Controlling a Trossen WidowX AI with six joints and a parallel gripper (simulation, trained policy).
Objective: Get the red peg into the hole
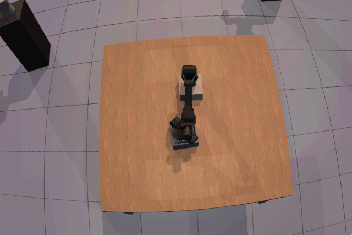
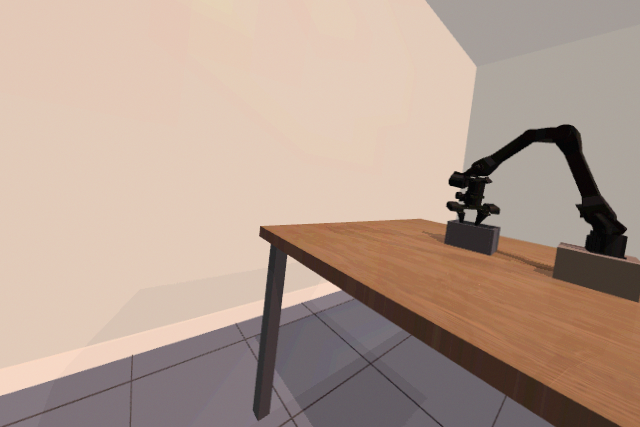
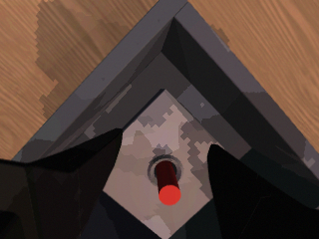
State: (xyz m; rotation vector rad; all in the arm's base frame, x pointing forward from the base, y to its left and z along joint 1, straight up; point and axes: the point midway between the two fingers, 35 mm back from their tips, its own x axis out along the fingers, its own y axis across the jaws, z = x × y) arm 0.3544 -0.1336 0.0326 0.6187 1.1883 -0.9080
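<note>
Red peg (image 3: 167,183) stands in the hole (image 3: 152,170) of the pale plate (image 3: 135,171) at the bottom of the open box (image 1: 185,146) (image 2: 469,238) (image 3: 105,75), as your claw (image 1: 186,135) (image 2: 469,222) (image 3: 165,142) waits above the bench (image 1: 127,141) (image 2: 439,288) (image 3: 279,30), released, one finger to each side and neither touching the shaft. You have the wrist turned so that the box sits cornerwise beneath the camera, probably to give both fingers room between the walls. The spread suggests you have let the peg go, leaving the hole's rim to keep it up. How deep it has sunk you cannot tell from here; a good length shows above the plate, so it may need a push to go fully in. Lifting away crooked could knock it.

The peg appears slim and round, its flat end bright red, its side a darker red in shade. It looks upright or nearly so; the top and exterior views hide it from you.
</note>
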